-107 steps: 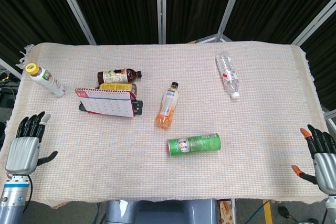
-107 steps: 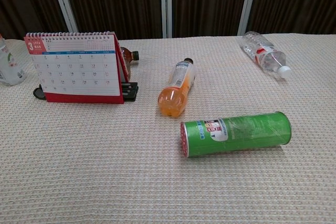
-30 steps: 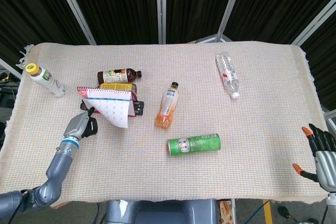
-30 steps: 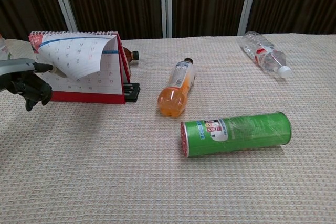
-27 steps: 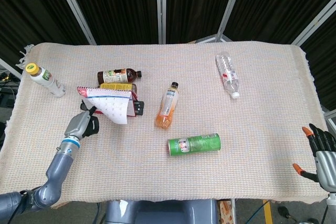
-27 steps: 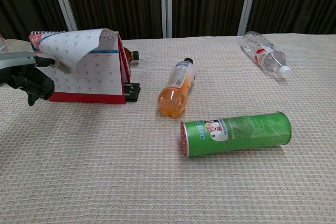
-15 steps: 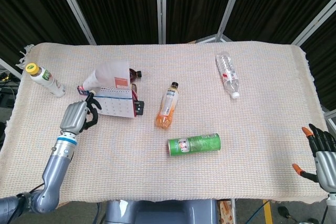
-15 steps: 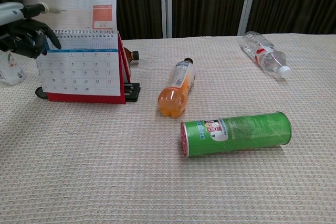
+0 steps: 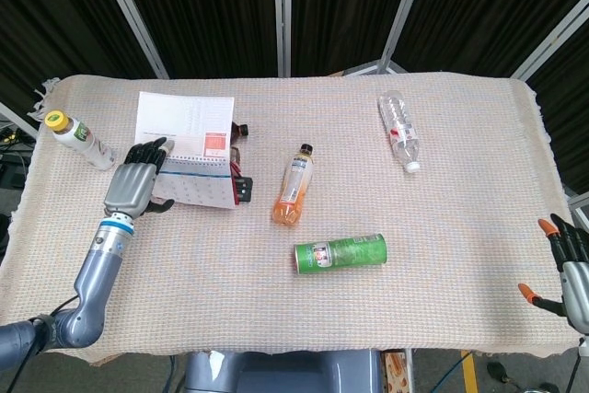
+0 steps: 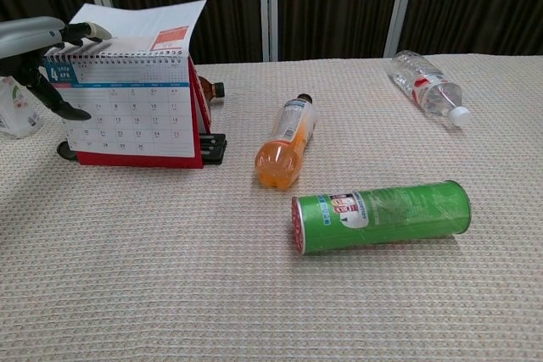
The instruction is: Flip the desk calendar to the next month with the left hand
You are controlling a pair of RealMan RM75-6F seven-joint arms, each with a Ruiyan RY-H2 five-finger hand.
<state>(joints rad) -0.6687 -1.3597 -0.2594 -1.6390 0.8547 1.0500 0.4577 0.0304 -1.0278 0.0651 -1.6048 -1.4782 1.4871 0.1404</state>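
Note:
The red-based desk calendar (image 10: 131, 116) stands at the table's left and shows a page marked 4. Its previous page (image 10: 140, 21) is turned up over the spiral and leans toward the back; in the head view this page (image 9: 184, 123) slants up behind the calendar (image 9: 195, 188). My left hand (image 9: 136, 181) is at the calendar's left end with fingers spread, and its fingertips (image 10: 95, 33) rest on the turned page's left edge. My right hand (image 9: 571, 269) hangs off the table's near right corner, fingers apart and holding nothing.
An orange drink bottle (image 10: 287, 143) lies right of the calendar, a green canister (image 10: 382, 215) nearer the front, a clear water bottle (image 10: 427, 84) at the back right. A yellow-capped bottle (image 9: 80, 140) lies left of my hand. A brown bottle (image 9: 241, 129) lies behind the calendar.
My left hand lifted the front page, carried it over the spiral and now has its fingers spread against it. The page fell from upright toward the back. The right hand shifted slightly.

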